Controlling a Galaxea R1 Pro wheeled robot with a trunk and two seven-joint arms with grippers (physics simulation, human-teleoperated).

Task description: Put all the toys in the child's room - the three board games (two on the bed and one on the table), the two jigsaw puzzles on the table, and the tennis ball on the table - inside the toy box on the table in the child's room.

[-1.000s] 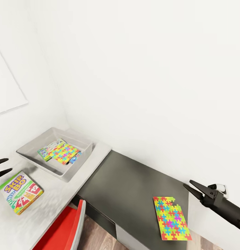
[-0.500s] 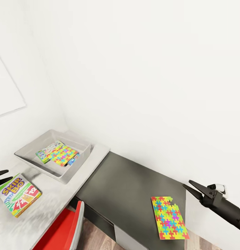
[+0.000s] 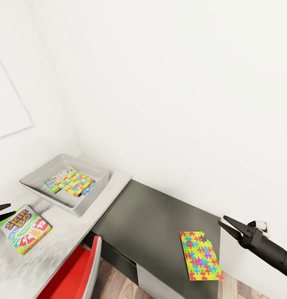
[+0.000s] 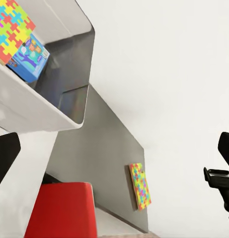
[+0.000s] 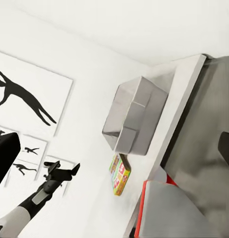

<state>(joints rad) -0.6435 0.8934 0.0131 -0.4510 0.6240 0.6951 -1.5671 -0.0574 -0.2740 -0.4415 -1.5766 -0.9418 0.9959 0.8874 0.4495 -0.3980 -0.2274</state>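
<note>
Reading "SKIP BO", the card box (image 3: 25, 229) lies beside the left tool (image 3: 2, 211), both tools released.

1. A dark grey low cabinet (image 3: 160, 220) runs along the white wall (image 3: 181, 83), butting against the end of the pale grey table (image 3: 69, 232).
2. The cabinet's top is matte and nearly black; its pale front panel (image 3: 154, 288) shows at the lower edge of the head view.
3. A red chair (image 3: 75, 274) with a light rim stands tucked against the table's near edge, over a wood-plank floor (image 3: 114, 280).
4. A white board or panel (image 3: 8, 104) hangs on the side wall.
5. In the right wrist view, framed black silhouette pictures (image 5: 25, 99) of figures hang on a wall.
</note>
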